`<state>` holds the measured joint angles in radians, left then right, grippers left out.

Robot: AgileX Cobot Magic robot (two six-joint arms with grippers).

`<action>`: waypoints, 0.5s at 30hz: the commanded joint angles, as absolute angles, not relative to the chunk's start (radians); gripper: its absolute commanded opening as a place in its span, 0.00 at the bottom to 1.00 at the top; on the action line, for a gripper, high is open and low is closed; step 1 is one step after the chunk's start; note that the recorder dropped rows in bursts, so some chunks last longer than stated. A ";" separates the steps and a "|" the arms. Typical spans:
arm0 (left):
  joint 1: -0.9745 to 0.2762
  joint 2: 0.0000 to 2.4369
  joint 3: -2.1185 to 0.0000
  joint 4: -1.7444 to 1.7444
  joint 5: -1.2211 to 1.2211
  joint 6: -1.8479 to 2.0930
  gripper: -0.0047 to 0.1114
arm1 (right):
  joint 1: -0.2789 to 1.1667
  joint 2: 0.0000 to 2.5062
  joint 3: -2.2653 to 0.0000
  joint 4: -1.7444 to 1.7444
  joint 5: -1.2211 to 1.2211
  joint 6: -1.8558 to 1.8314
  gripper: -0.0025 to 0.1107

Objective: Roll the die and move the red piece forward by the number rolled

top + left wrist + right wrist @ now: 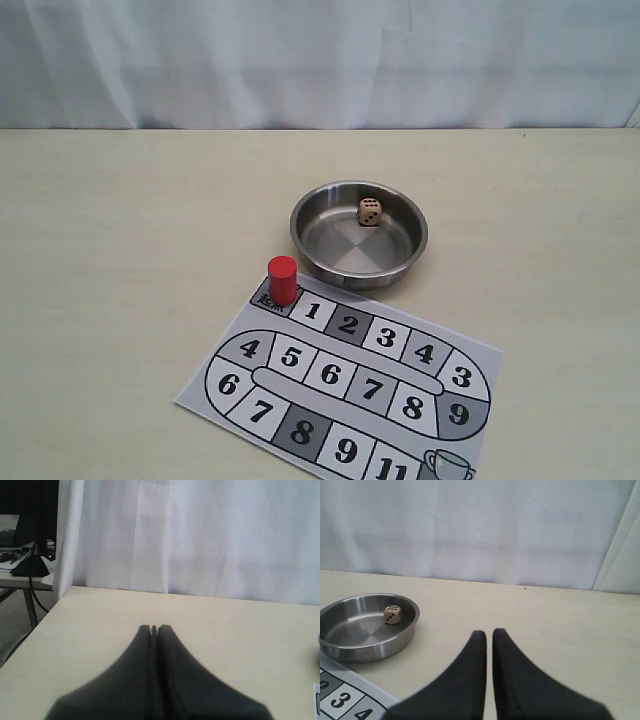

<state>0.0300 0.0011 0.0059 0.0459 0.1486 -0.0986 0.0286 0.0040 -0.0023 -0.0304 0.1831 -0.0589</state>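
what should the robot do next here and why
Probably open the right gripper and reach for the die. The die lies loose in the metal bowl, the gripper is shut and empty, and the red piece stands on the board's first square, so nothing looks rolled yet.

My board [340, 385] runs off the exterior view's edge at five o'clock, which slices through its cup drawing [447, 466], the red piece [282, 279] covers most of the start square, whose print is too small to read, and my left gripper [154, 628] shows only as a dark blur.
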 commanded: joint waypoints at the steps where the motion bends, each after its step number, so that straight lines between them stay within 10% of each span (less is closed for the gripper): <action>1: 0.024 0.000 0.000 0.043 0.144 -0.100 0.04 | 0.025 0.000 0.000 -0.038 0.185 -0.055 0.06; 15: 0.024 0.000 0.000 0.043 0.142 -0.100 0.04 | 0.025 0.000 0.000 0.014 0.048 -0.055 0.06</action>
